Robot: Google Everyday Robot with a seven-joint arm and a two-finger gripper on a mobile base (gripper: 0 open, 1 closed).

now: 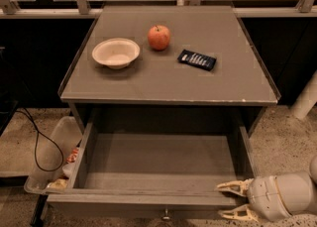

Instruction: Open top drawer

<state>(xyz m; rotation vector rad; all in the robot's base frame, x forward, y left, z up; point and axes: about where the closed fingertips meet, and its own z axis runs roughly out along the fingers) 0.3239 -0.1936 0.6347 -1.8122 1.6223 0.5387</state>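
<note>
The top drawer [158,164] stands pulled far out from under the grey tabletop, showing a deep, plain grey, empty interior. Its flat front runs along the bottom of the view, with a small round metal knob [166,215] at its centre. My gripper [235,200] is at the lower right, at the right end of the drawer front. Its two pale fingers are spread apart, one [232,187] over the front's top edge and one [234,214] lower down in front of it. They hold nothing.
On the tabletop [173,80] sit a white bowl [116,52], a red apple [159,37] and a dark snack packet [197,59]. A clear plastic bin [49,156] with items and a black cable [37,144] lie on the floor at the left.
</note>
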